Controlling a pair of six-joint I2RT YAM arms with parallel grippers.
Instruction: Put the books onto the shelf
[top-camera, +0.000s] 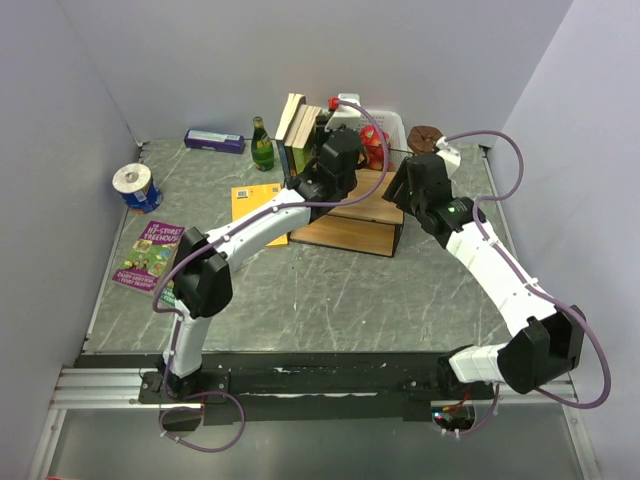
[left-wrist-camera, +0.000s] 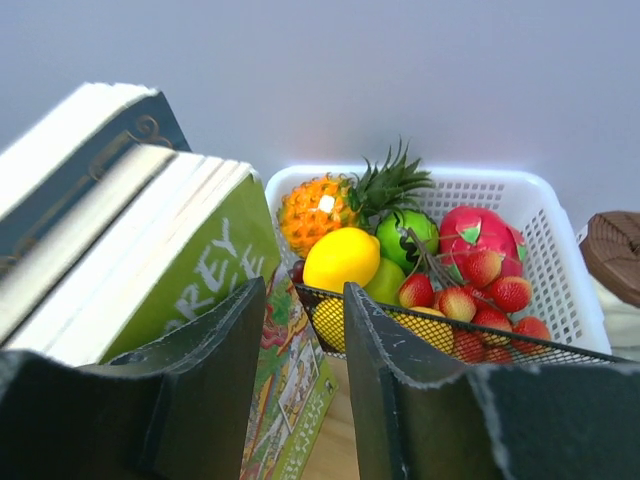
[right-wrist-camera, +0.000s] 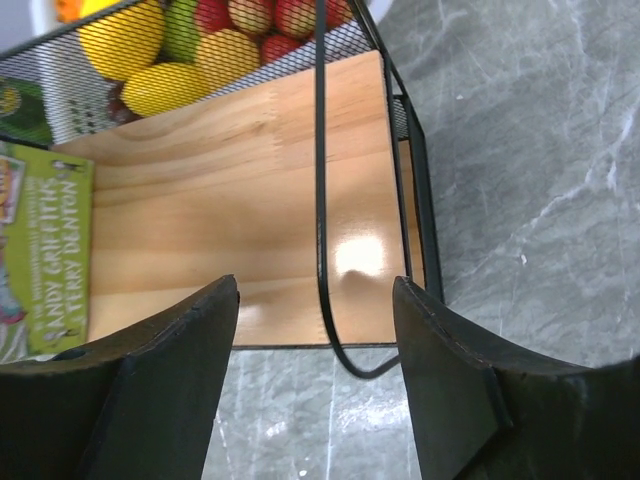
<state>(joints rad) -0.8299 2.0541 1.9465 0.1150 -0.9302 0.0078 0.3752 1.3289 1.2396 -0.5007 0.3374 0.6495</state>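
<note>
The right gripper (right-wrist-camera: 315, 290) hung spread wide and empty over the shelf (right-wrist-camera: 250, 150), with a green cartoon book (right-wrist-camera: 45, 250) on the board just left of its fingers. The left gripper (left-wrist-camera: 303, 290) was half spread and visibly pinched nothing, facing the fruit basket, with the upright books (left-wrist-camera: 150, 250) just to its left. Shelving looked partly done. The next move would call for reaching back to the purple book (top-camera: 150, 250) and the orange book (top-camera: 250, 200), to the left of both hands.
</note>
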